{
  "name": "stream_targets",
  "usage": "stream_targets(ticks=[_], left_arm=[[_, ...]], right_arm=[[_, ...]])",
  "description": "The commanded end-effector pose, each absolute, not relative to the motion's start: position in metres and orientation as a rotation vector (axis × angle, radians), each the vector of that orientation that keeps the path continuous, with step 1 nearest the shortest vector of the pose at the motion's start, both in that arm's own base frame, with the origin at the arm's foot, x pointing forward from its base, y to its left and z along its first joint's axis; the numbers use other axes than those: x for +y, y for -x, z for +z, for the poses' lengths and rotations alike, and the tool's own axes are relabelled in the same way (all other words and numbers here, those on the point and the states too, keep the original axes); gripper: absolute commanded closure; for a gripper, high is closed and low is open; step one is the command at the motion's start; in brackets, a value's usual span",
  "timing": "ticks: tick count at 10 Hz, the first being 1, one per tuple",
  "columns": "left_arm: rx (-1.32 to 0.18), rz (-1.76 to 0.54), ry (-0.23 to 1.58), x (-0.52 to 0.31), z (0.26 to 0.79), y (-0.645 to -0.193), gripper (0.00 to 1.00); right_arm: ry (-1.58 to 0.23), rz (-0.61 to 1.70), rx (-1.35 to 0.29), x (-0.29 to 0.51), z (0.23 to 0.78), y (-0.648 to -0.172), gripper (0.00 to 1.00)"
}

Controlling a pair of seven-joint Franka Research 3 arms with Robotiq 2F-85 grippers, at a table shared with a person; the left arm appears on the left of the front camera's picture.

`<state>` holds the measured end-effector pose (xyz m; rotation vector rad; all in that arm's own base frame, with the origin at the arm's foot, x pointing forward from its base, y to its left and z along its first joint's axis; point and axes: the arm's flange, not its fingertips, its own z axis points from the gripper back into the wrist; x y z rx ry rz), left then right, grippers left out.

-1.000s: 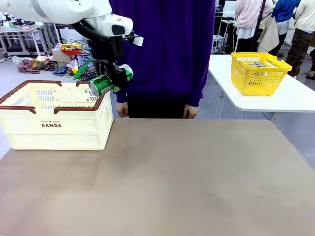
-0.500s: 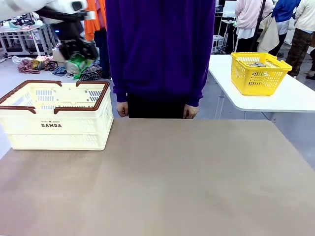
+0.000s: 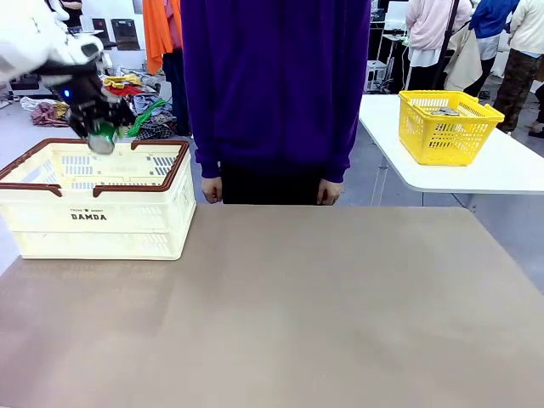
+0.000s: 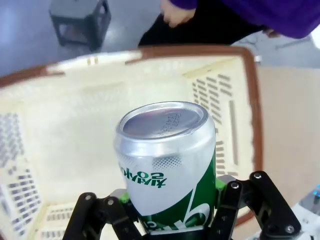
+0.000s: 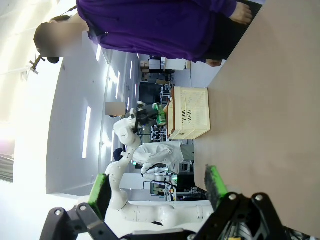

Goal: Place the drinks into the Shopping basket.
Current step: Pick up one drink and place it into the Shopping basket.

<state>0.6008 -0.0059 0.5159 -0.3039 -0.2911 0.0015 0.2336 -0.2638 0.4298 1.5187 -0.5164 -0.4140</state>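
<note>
Can (image 4: 167, 160) pinched in left claw (image 4: 172, 212), silver top aimed down into basket (image 4: 65, 150) directly beneath. Calls for straight lowering. Right claw (image 5: 157, 192) spread, empty, well apart.

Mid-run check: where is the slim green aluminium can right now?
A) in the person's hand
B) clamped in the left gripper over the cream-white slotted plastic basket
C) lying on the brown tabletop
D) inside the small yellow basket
B: the left gripper is shut on the slim green aluminium can, held above the open cream-white slotted plastic basket, not yet released.
</note>
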Motion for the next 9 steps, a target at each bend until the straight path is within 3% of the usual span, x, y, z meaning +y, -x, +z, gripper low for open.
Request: stream_targets(ticks=[1, 3, 9], left_arm=[[-0.234, 0.026, 0.374, -0.003, 0.468, -0.598, 1.00], [-0.212, 0.033, 0.329, 0.001, 0.430, -0.599, 1.00], [-0.184, -0.042, 0.170, -0.012, 0.396, -0.610, 1.00]], right_arm=[[-1.525, -0.402, -0.524, -0.264, 0.432, -0.233, 0.00], [-1.525, -0.402, -0.524, -0.264, 0.432, -0.233, 0.00], [-1.525, -0.402, -0.524, -0.264, 0.432, -0.233, 0.00]])
